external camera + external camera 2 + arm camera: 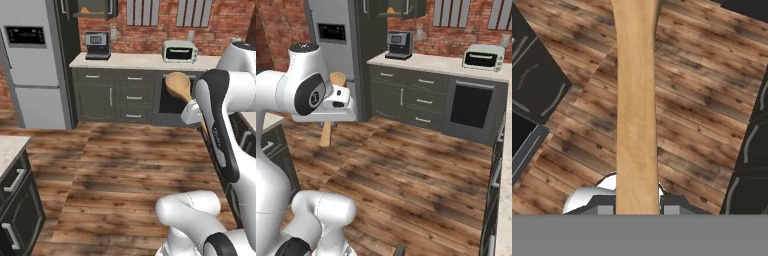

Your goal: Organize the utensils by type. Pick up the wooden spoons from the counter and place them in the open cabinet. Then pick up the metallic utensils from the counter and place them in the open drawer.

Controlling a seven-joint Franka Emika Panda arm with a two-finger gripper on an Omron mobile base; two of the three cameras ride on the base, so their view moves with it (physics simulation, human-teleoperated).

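While the base sits out on the wooden floor (702, 125), I read the gripper (637, 209) as clenched on a wooden spoon (636, 100): in the hand view both dark tips press against the handle from either side, and the handle runs straight away from the camera. From the left base view the spoon's round bowl (179, 85) stands up above the wrist, carried well clear of any surface. From the right base view the handle end (326, 134) hangs below the hand, bowl partly hidden by the arm.

My judgement: this is the carry toward the cabinet (95, 9), the dark wall cupboard at the top of frame above the coffee machine (97, 45). Its shelf is cropped, so I can't be sure how much room is inside.

For doing it well: hold the grip firm, since the spoon is long and held off-centre; swing slowly so it doesn't pivot between the tips. Approach the opening bowl-first, keep the handle clear of the fridge (32, 60), and lower onto the shelf before releasing. Far counter (145, 61) with the toaster oven (179, 51) lies beyond.
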